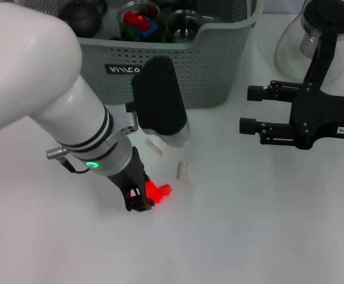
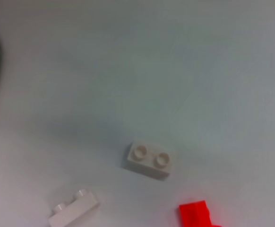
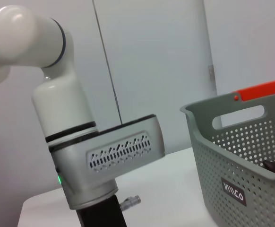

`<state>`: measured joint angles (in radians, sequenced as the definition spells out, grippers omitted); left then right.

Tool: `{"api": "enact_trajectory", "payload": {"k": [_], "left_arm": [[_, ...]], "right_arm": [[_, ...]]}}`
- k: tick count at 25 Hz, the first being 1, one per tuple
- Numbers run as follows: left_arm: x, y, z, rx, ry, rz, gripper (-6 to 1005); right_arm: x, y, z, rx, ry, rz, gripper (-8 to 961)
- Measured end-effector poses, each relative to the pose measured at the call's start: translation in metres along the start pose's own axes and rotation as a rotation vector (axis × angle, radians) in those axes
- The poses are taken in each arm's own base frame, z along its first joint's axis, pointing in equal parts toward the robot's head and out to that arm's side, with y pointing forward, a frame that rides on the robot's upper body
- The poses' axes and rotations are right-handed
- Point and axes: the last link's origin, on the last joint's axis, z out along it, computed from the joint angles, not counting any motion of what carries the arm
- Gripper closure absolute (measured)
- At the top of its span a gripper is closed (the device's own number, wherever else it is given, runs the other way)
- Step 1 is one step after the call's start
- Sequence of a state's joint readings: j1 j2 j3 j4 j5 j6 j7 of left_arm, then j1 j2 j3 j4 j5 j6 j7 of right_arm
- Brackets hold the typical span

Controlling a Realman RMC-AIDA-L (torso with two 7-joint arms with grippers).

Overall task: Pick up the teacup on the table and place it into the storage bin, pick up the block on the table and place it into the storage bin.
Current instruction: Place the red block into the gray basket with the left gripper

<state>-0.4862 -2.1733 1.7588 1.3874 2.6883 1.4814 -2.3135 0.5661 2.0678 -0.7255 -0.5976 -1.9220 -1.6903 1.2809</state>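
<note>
Left hand low on my table, fingers closing on the red block; white bricks beside. Right hand parked open near the storage bin.

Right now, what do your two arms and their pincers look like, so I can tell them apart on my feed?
The left arm is glossy white with black rings at the wrist, a silver wrist section with a lit green light, a small metal plug and a black camera pod. Its left pincer is black. The right pincer is all black, boxy, with two square-tipped fingers and a small white label.
</note>
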Motion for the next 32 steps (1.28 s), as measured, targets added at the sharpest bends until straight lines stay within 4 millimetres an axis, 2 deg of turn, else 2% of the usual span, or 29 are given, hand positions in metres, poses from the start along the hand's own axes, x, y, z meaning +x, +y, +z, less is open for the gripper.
{"api": "enact_trajectory", "payload": {"k": [5,9,12,13,14,16,17,20,23,28,32], "left_arm": [[-0.006,-0.009,-0.015,-0.005,0.043,-0.037,600],[-0.028,-0.026,-0.042,-0.089,0.188,-0.123,600],[-0.053,-0.038,-0.062,-0.169,0.358,-0.177,600],[-0.076,-0.046,-0.074,-0.243,0.496,-0.221,600],[-0.076,-0.046,-0.074,-0.243,0.496,-0.221,600],[-0.095,-0.050,-0.082,-0.316,0.635,-0.250,600],[-0.106,-0.054,-0.087,-0.361,0.738,-0.266,600],[-0.122,-0.059,-0.099,-0.412,0.991,-0.291,600],[-0.123,-0.061,-0.106,-0.418,1.195,-0.333,599],[-0.109,-0.081,-0.138,-0.378,1.478,-0.419,599],[-0.090,-0.112,-0.165,-0.353,1.496,-0.512,599]], "right_arm": [[0.000,0.000,0.000,0.000,0.000,0.000,192],[0.000,0.000,0.000,-0.001,0.000,0.000,192],[0.000,0.000,0.000,-0.002,0.000,0.001,193],[0.000,0.000,0.000,-0.003,-0.001,0.001,193],[0.000,0.001,0.000,-0.004,-0.002,0.000,193],[0.000,0.001,0.000,-0.006,-0.002,-0.001,192],[-0.001,0.001,0.000,-0.007,-0.002,-0.001,192],[0.000,0.002,0.001,-0.009,-0.003,0.002,192],[0.000,0.002,0.000,-0.009,-0.003,0.003,193],[0.000,0.002,0.001,-0.012,-0.001,0.000,192],[-0.001,0.003,0.003,-0.022,-0.002,-0.005,192]]}}
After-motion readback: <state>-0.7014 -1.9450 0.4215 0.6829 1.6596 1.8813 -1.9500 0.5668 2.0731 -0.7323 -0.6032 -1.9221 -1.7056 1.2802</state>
